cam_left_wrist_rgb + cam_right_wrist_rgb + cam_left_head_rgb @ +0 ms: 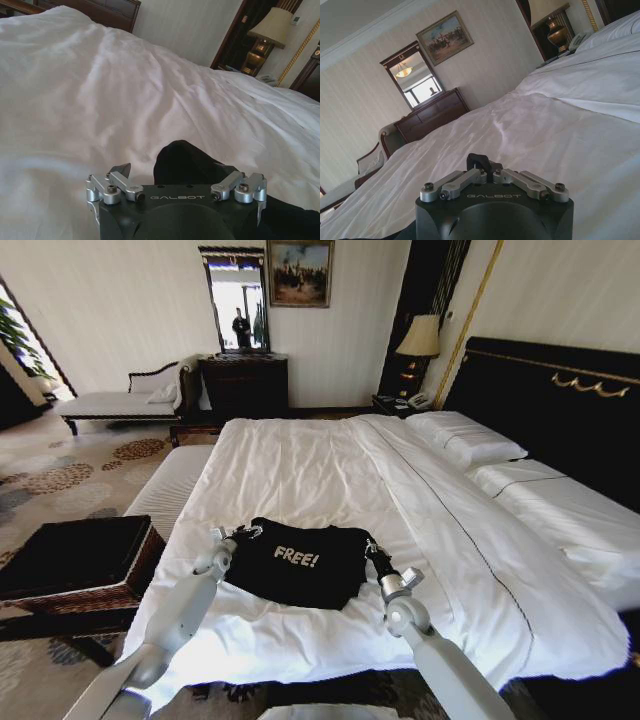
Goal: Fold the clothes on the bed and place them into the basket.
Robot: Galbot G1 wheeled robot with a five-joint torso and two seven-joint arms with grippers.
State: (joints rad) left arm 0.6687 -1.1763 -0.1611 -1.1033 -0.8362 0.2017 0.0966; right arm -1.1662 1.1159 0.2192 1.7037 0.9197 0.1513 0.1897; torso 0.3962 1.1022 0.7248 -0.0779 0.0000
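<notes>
The left gripper (243,533) has its jaws spread wide at the shirt's left edge, black cloth bunched between them but not pinched, while the right gripper (369,545), jaws drawn together on the cloth, sits at the right edge. The black T-shirt (300,564) lies partly folded near the foot of the bed (300,460). Light, limp and prone to slipping on the sheet, it is probably best pinched at its outer corners; the basket (75,565) waits left of the bed.

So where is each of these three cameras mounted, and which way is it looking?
Head view: on the robot's head, looking down along the bed at the T-shirt; both arms show, left gripper, right gripper.
Left wrist view: on the left wrist, looking across the sheets; left gripper open at the shirt.
Right wrist view: on the right wrist, facing the mirror; its fingers shut.
All three views share the bed.
</notes>
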